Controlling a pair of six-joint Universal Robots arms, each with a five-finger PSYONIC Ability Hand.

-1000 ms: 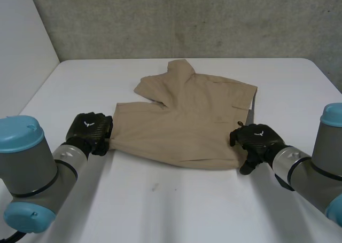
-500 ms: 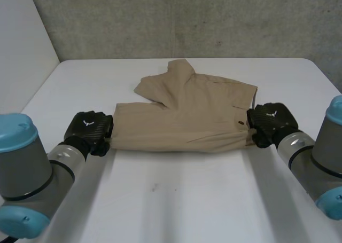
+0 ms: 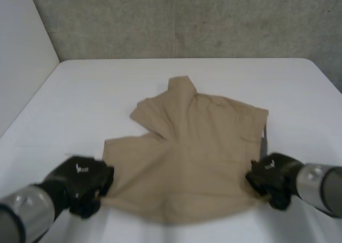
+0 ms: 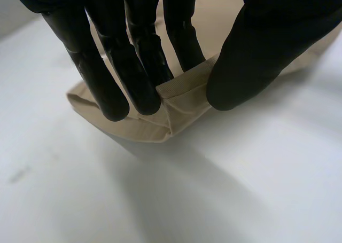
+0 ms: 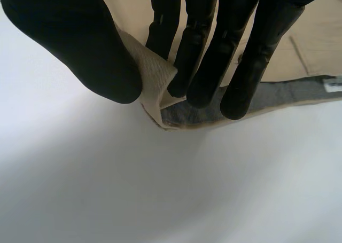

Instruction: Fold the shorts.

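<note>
Counter (image 3: 160, 83): white, carries the item.
Shorts (image 3: 197, 147): tan, spread mid-counter.
Left robot hand (image 3: 83, 184): fingers and thumb pinch the near-left corner.
Right robot hand (image 3: 272, 179): pinches the near-right corner likewise.
Handling: raise both corners level, edge taut.

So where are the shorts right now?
In the head view the shorts lie in the middle of the white table, their near corners pinched by the left hand and the right hand.

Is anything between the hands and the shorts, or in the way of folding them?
Nothing visible. The left hand and right hand each pinch a near corner of the shorts; nothing else lies on the table.
</note>
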